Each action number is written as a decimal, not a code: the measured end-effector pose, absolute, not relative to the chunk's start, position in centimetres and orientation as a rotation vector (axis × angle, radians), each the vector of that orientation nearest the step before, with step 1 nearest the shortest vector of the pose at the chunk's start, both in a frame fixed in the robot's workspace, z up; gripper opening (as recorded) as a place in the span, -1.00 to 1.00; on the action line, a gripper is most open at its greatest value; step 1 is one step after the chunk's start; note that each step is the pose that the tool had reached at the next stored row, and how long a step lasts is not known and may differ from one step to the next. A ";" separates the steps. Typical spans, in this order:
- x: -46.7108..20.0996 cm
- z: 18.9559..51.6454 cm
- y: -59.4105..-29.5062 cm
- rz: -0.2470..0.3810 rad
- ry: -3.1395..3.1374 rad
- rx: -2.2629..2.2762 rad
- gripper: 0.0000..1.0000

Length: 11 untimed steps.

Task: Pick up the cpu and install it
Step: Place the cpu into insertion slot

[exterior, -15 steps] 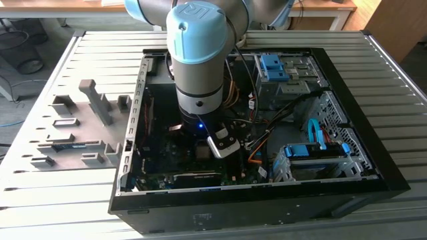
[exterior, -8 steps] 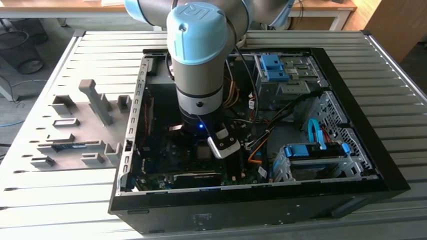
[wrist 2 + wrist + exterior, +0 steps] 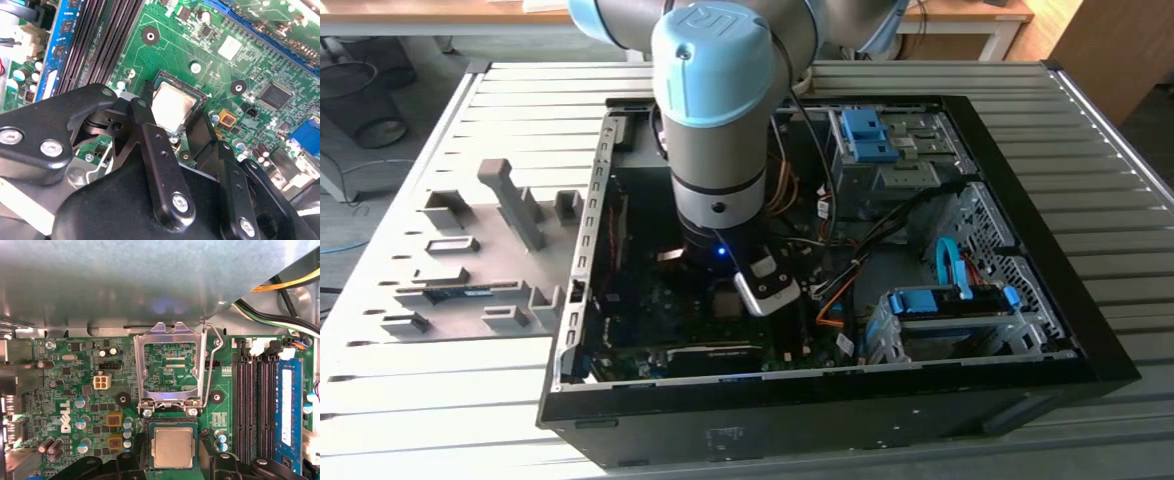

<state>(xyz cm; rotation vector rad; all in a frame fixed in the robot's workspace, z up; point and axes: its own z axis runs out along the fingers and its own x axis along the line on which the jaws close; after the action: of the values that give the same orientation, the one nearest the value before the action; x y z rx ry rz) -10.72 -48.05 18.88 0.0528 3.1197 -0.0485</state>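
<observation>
In the second wrist view the black two-fingered gripper [image 3: 171,120] hangs with its fingers spread. The small flat square silver-grey cpu [image 3: 173,447] lies seated in the dark square socket [image 3: 147,445] on the green motherboard [image 3: 60,385], directly below and between the fingertips, apparently touching neither. Being square, it offers no long axis. Just beyond the fingertips, the shiny hinged metal retention frame [image 3: 170,365] stands open.

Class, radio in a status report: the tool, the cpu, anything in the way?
Tool open, straddling the cpu. Chip lies flat in the socket. Socket frame hinged open, clear of the tool.
</observation>
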 end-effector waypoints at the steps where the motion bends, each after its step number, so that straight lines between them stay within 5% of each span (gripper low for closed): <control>1: -10.7 18.9 -48.0 -0.049 3.120 0.053 0.07; 11: -10.8 18.9 -48.0 -0.049 3.120 0.020 0.07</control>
<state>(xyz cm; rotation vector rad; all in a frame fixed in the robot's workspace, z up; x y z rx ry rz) -10.78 -48.05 18.92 0.0196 3.1197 -0.0487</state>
